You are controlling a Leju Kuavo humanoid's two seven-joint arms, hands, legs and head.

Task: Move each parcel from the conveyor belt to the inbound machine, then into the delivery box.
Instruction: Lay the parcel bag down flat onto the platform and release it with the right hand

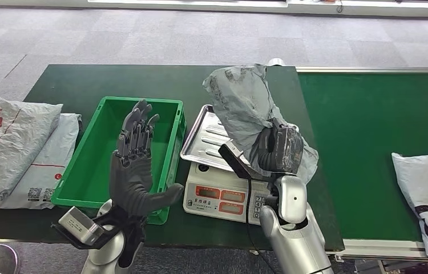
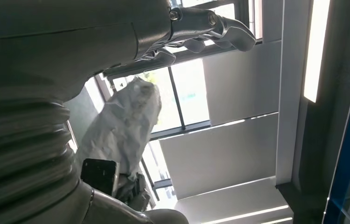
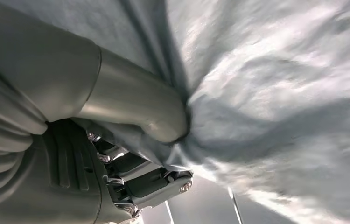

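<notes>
Grey carpet tiles (image 1: pixel 143 34) across the floor beyond a dark green desk (image 1: pixel 75 85). Overhead in the left wrist view: large window panes (image 2: pixel 189 93) with dark frames, pale panels (image 2: pixel 224 154), one bright strip light (image 2: pixel 314 51).

A crinkled grey plastic parcel (image 1: pixel 245 108), matt with a faint sheen, is gripped by the right hand (image 1: pixel 277 149) of dark matt plastic. The scale (image 1: pixel 223 180) is topped by a ribbed tray of shiny metal. The bin (image 1: pixel 121 154) is of glossy green plastic. The belt (image 1: pixel 371 131) is seen as matt green.
</notes>
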